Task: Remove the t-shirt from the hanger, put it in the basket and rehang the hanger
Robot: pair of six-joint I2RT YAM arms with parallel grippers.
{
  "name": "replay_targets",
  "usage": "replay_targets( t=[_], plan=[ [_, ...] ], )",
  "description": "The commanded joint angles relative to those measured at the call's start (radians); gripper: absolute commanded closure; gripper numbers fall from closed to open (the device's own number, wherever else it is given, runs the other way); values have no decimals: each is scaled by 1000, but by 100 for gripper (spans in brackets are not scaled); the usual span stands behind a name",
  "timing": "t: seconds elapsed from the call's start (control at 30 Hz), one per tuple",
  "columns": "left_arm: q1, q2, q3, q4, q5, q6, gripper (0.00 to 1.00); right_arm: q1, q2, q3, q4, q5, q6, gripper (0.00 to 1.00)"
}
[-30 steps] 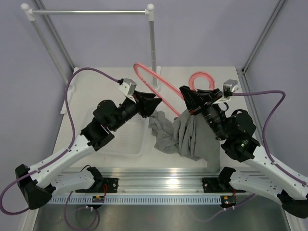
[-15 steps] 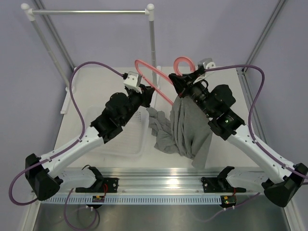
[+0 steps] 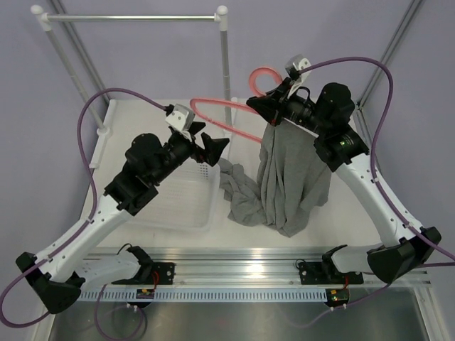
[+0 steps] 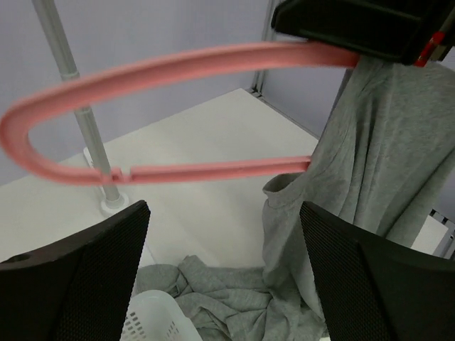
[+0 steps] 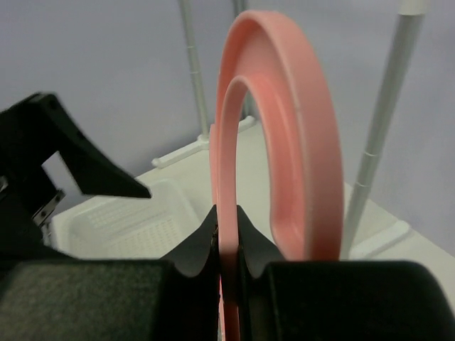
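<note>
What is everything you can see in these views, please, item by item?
t-shirt: one, grey, hanging from the hanger, part heaped on the table
hanger: one, salmon pink, raised above the table
basket: one, white plastic, on the table left of the t-shirt
clothes rail: one, white and metal, at the back
table: one, white, underneath
cables: two, purple, one along each arm
left gripper: one, black, open, near the hanger's bare end
right gripper: one, black, shut on the hanger

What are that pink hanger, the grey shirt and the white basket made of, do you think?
The hanger looks like moulded plastic: smooth, evenly salmon-pink, with a slight sheen. The t-shirt seems to be a soft knit, probably cotton: matte heather grey, hanging in limp folds. The basket appears to be whitish plastic, with small perforations in its walls.
</note>
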Motion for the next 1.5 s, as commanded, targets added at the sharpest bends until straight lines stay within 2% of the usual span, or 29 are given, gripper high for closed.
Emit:
replay_targets(
  t=[0.0,0.07,0.17,0.27,0.33,0.43,0.57,0.63,0.73,0.77,0.8,0.87,1.1,1.27,1.3,1.37,1.47],
  plan=[
    [1,-23,107,-108,81,129,10,4,-5,72,-154,-309,-61,100],
    [1,-22,147,-136,133,129,7,4,-17,30,-128,-358,-56,100],
    [1,12,220,-269,226,201,1,4,-32,6,-113,-446,-47,100],
    [-1,64,318,-393,265,235,1,4,-23,23,-160,-504,-64,100],
    [1,70,336,-409,311,236,1,6,-26,17,-167,-548,-65,100],
    [1,80,350,-443,395,256,4,5,-41,-4,-139,-578,-62,100],
    [-1,139,377,-509,397,282,11,6,-32,3,-107,-636,-51,100],
    [1,165,399,-533,371,295,19,6,-6,32,-125,-666,-47,100],
    [-1,178,417,-547,389,295,50,4,4,37,-125,-667,-51,100],
    [-1,184,426,-547,389,295,68,4,3,37,-131,-664,-62,100],
    [1,185,432,-552,386,293,77,4,3,36,-137,-657,-70,100],
    [1,190,446,-558,363,281,100,5,6,37,-154,-633,-77,98],
    [-1,198,463,-567,377,256,100,6,12,13,-111,-585,-30,79],
    [-1,210,452,-567,377,253,100,6,9,2,-93,-575,-16,72],
    [-1,213,451,-567,377,253,100,6,9,2,-90,-570,-16,64],
    [1,219,451,-564,374,247,100,6,12,2,-93,-555,-13,57],
    [-1,218,449,-550,377,233,100,6,24,5,-104,-533,-13,51]
  ],
)
